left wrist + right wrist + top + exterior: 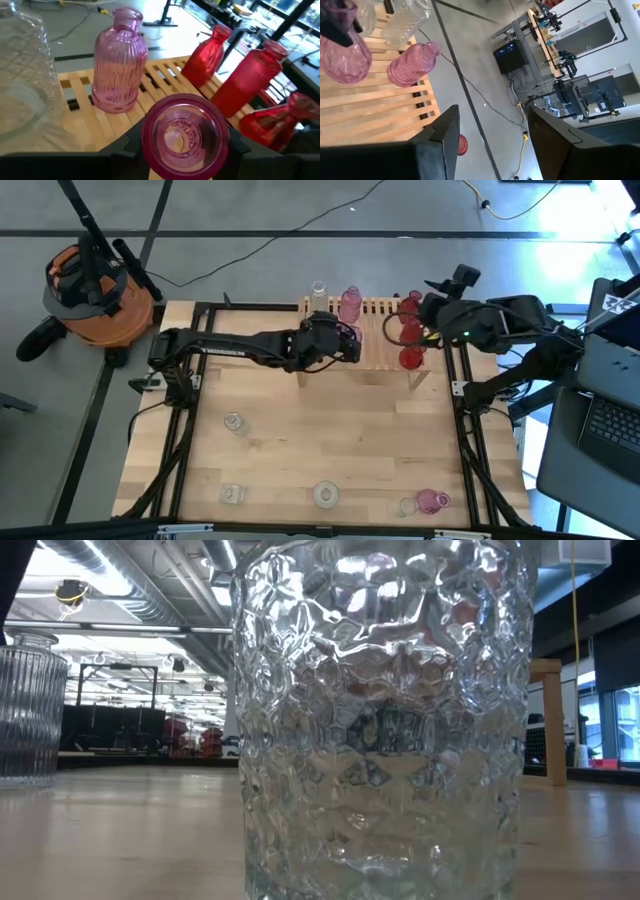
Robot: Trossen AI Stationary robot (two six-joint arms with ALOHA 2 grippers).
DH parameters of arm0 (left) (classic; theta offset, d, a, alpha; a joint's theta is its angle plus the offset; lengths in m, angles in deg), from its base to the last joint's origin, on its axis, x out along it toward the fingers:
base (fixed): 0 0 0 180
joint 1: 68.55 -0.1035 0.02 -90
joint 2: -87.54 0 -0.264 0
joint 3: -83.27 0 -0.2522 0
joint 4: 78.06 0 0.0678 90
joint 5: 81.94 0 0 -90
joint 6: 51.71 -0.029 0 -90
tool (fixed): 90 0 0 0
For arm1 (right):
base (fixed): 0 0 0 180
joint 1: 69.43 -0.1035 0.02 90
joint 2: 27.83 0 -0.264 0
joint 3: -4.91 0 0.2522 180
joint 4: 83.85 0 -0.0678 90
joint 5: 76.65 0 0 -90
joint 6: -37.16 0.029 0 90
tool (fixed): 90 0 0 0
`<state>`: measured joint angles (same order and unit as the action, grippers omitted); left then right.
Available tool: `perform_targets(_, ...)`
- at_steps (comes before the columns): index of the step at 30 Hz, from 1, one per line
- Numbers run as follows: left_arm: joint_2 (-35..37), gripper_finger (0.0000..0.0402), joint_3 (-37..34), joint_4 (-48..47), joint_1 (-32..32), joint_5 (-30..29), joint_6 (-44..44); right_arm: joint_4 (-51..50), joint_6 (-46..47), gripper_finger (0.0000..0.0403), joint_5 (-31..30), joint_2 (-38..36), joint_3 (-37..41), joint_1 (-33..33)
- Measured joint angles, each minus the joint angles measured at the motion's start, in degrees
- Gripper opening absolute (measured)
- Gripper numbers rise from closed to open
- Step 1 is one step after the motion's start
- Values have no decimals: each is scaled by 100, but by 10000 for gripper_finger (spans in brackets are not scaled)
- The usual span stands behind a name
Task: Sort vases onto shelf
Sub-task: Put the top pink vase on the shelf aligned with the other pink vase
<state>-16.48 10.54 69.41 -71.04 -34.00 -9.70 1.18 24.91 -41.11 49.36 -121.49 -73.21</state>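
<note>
A pink vase (184, 137) is held between the fingers of the left gripper (182, 150) at the front edge of the wooden shelf (165, 75), its round body clamped from both sides and its mouth turned toward the wrist camera. Just beyond the fingers a ribbed pink vase (119, 67) is already stood upright on the slats, and past it, toward the right arm, three red vases (252, 80) are grouped on the same shelf. A clear vase (22, 75) is seen beside the held one, on the side away from the red group.

The right gripper (490, 145) is held over the shelf's far corner near the red vases, its fingers apart and nothing between them.

The step in hand is judged to be the placing of the pink vase beside its ribbed twin. For the next move, the vase is likely to need tipping upright and lowering onto a free stretch of slats before the fingers are parted; care is called for so the neighbouring glass is not knocked. Several clear vases (326, 494) and one pink one (432, 500) are left on the bench (330, 440) to be sorted.
</note>
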Motion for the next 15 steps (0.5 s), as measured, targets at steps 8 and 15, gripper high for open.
perform_targets(8, -76, 134, 7, -10, 130, -35, -361, -17, -145, 182, 1095, -258, -4, 4)
perform_targets(15, 377, 134, 7, 287, 601, 456, -2156, 85, -350, 182, 3478, -321, 152, 3)
